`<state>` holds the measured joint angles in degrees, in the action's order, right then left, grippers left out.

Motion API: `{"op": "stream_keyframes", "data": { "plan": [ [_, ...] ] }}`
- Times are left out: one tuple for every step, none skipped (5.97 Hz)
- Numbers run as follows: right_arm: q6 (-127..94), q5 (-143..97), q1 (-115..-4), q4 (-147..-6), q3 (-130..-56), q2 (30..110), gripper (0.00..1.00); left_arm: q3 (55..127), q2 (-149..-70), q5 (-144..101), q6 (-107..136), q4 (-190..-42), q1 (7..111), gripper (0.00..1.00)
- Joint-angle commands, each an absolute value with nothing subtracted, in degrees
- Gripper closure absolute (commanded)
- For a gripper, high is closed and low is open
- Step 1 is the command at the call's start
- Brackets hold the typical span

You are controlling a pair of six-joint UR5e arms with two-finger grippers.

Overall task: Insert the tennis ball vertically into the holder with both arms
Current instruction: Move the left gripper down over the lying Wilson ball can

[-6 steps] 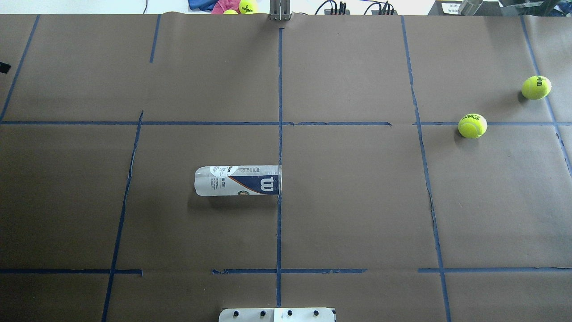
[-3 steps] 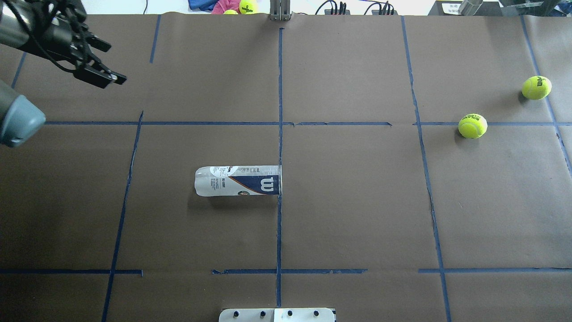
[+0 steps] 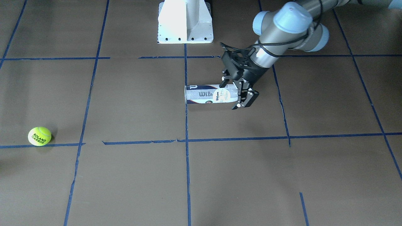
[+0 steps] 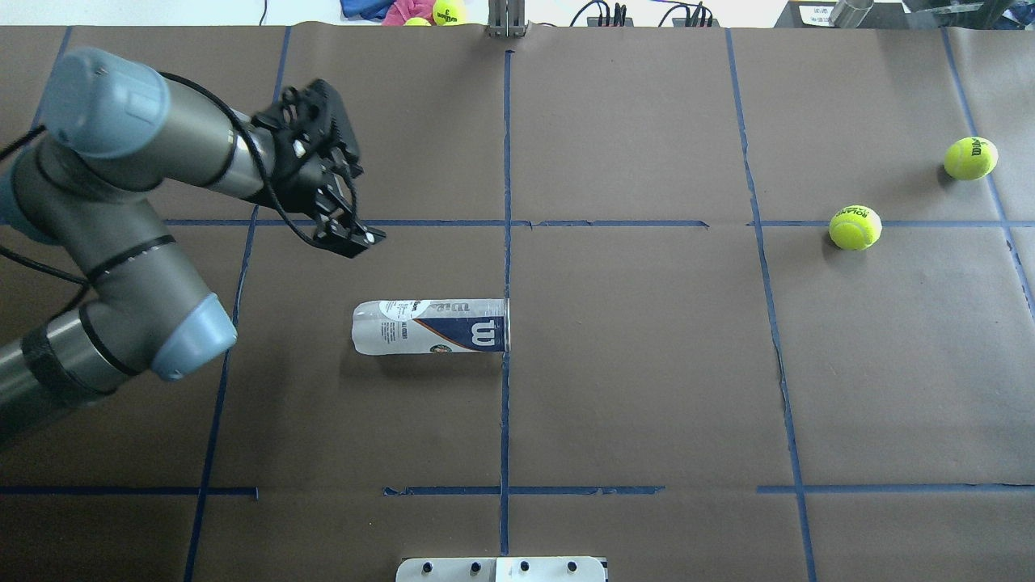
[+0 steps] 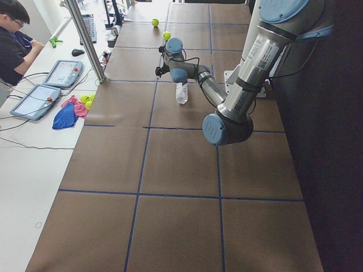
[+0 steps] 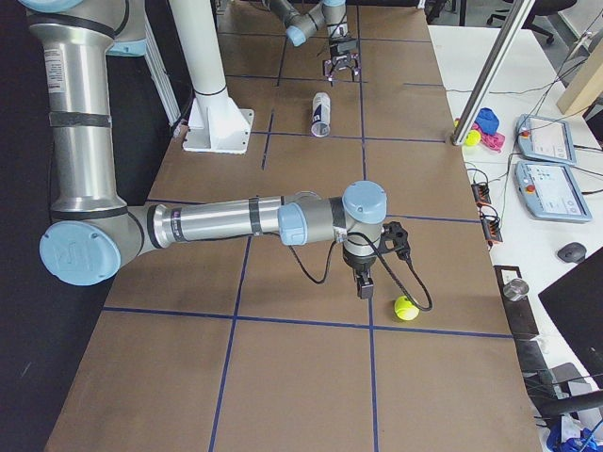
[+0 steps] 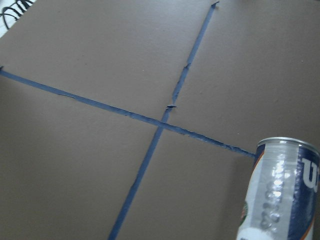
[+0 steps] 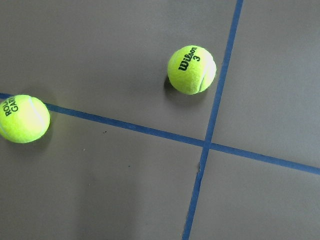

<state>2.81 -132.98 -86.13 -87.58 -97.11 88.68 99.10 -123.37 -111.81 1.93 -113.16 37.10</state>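
Note:
The holder [image 4: 430,326] lies on its side mid-table, its open end at the centre tape line; it also shows in the front view [image 3: 207,93] and the left wrist view [image 7: 280,190]. My left gripper [image 4: 360,206] is open and empty, above the table near the holder's closed end [image 3: 234,94]. Two tennis balls lie at the right: the "ROLAND GARROS" one [image 4: 855,227] [image 8: 22,119] and the "Wilson 3" one [image 4: 970,158] [image 8: 192,69]. My right gripper [image 6: 366,287] hangs beside a ball [image 6: 405,308]; I cannot tell whether it is open.
The white robot pedestal [image 3: 185,22] stands at the near table edge. Blue tape lines grid the brown table cover. A metal post [image 4: 507,20], cloths and spare balls [image 4: 449,11] sit past the far edge. An operator [image 5: 14,34] sits at a side desk.
My left arm has swung in from the left edge of the overhead view and moved right and nearer, toward the holder. The holder and both balls have not moved.

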Motion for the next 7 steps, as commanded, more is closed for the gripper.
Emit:
{"op": "stream_keyframes", "data": {
  "plan": [
    [2.81,-132.98,-86.13,-87.63,-97.03,88.68,0.00,99.14,-132.32,-107.85,-3.39,-96.07,31.92,0.00],
    [2.81,-132.98,-86.13,-87.63,-96.94,88.68,0.00,98.88,-135.32,-105.58,-8.21,-89.28,31.03,0.00],
    [2.81,-132.98,-86.13,-87.63,-96.77,88.68,0.00,98.18,-136.66,-100.08,-11.05,-84.51,28.24,0.00],
    [2.81,-132.98,-86.13,-87.63,-96.68,88.77,0.00,97.65,-138.85,-95.50,-11.77,-78.37,24.91,0.00],
    [2.81,-132.98,-86.13,-87.63,-96.59,88.77,0.00,96.17,-140.35,-93.27,-11.86,-75.79,23.48,0.00],
    [2.81,-132.98,-86.13,-87.63,-96.59,88.86,0.00,93.37,-142.19,-93.17,-11.52,-75.76,22.86,0.00],
    [2.81,-132.98,-86.13,-87.63,-96.59,88.86,0.00,90.03,-144.03,-93.25,-11.43,-75.85,22.85,0.00]
  ]
}}
